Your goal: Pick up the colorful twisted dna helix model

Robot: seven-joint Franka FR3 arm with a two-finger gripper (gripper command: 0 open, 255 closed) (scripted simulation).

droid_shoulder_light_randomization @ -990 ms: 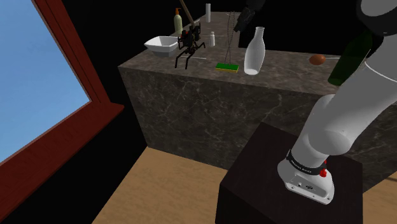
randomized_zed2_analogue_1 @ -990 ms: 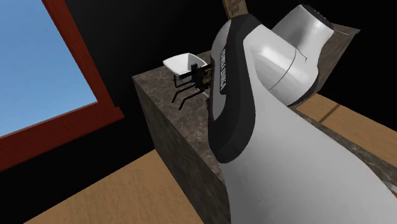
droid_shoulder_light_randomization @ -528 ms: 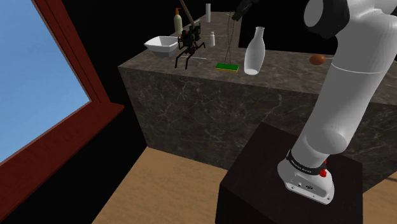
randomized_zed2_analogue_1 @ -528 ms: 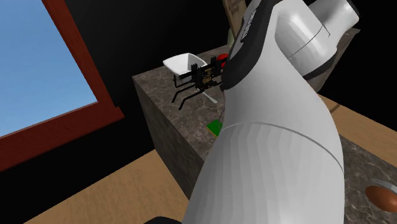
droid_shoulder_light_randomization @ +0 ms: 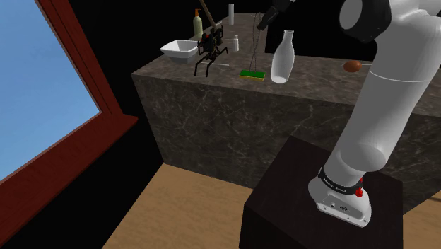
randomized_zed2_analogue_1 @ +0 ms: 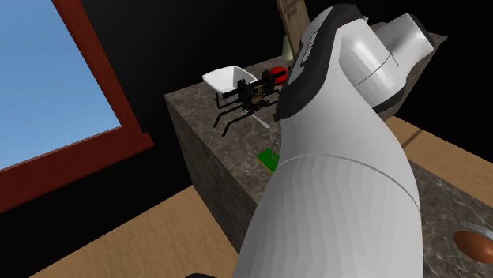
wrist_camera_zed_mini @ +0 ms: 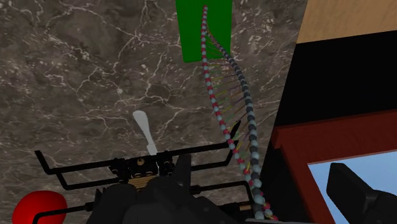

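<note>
The twisty helix model (wrist_camera_zed_mini: pixel 251 130) stands on its green base (wrist_camera_zed_mini: pixel 191 38) on the tabletop (wrist_camera_zed_mini: pixel 83 70). The jaws are wide apart with its top between them, not touching it, I think.

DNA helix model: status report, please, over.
Gripper open, straddling helix top, no contact. DNA helix model upright on green base, ungrasped. Black legged frame close beside gripper.

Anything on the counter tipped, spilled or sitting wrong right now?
Nothing looks spilled or toppled. The DNA helix model stands upright on its green base, and the white bottle is upright too. The black legged frame sits close to the edge of the counter, worth watching.
</note>
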